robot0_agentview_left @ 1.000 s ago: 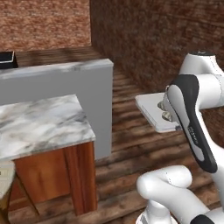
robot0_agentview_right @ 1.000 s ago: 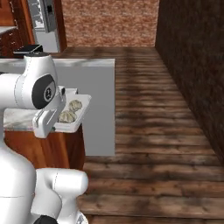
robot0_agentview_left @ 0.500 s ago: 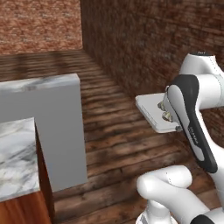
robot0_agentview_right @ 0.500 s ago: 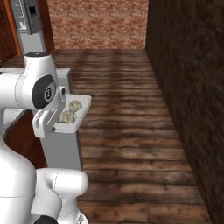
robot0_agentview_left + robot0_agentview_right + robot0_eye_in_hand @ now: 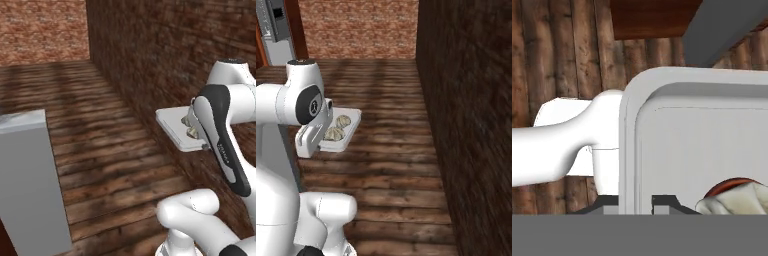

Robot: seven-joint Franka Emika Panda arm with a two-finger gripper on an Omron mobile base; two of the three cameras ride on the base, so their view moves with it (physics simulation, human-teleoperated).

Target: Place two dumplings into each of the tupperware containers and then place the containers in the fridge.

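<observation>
In the left base view a tall grey-sided block with a pale marbled top, the end of a worktop (image 5: pixel 30 180), stands at the far left on the dark wooden plank floor (image 5: pixel 105 150). To its right the floor runs back to a reddish brick wall (image 5: pixel 42 30), and a darker brick wall (image 5: pixel 165 55) closes the right side. Against that dark wall the shallow rectangular pale grey plastic container with rounded corners (image 5: pixel 175 127) hangs level in mid-air, well above the planks, beside the white arm's dark-jointed forearm.

From the right base view the same container (image 5: pixel 351 122) juts out to the right of the arm's wrist, and two small pale beige crimped dumplings (image 5: pixel 338 127) lie side by side inside it, touching or nearly so.

In the hand view the claw (image 5: pixel 637 202) is pinched shut on the container's raised rim (image 5: pixel 628 150), one dark tip on either side of the wall. One dumpling (image 5: pixel 737 200) shows at the lower right, resting on the tray floor.
</observation>
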